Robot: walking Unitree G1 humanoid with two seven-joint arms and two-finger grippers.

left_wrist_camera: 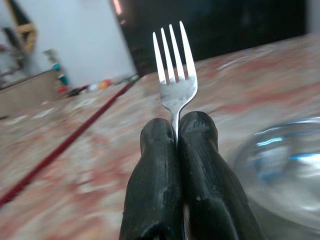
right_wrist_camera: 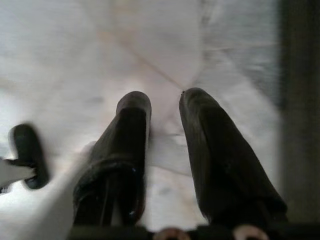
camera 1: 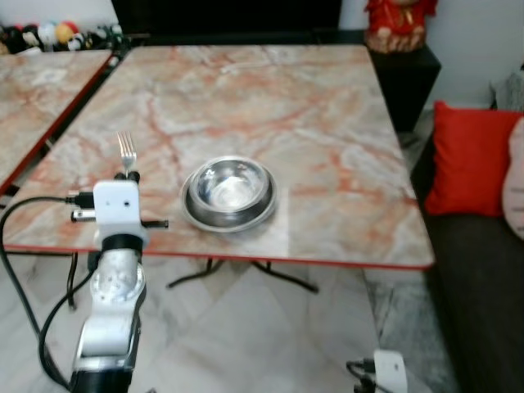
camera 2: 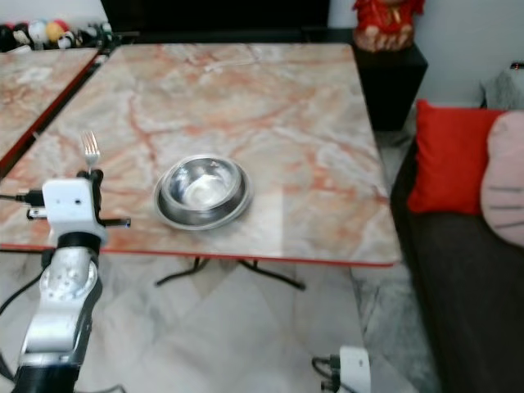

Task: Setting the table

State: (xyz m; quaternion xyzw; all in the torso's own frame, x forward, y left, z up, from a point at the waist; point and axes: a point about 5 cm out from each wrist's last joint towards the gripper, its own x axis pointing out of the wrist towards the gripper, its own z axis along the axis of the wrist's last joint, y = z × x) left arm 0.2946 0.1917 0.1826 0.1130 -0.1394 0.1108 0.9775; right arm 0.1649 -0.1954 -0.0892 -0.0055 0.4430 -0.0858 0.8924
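The left claw [left_wrist_camera: 176, 131], clenched on a fork [left_wrist_camera: 174, 65] held tines-up over the bench [camera 1: 327, 123] edge, looks mid-placement; next, lay it down beside the steel bowl [camera 1: 229, 192] to its right, while the right claw [right_wrist_camera: 165, 107] hangs parted, idle.

Ahead of my left gripper [camera 1: 129, 175] the marble desk [camera 1: 270, 106] runs to a black cabinet [camera 1: 229, 15]. A second desk [camera 1: 37, 90] stands further to my left. Far to my right, a red cushion [camera 1: 467, 160] leans on a dark sofa [camera 1: 483, 278]. Pale tiled floor [camera 1: 246, 336] lies below.
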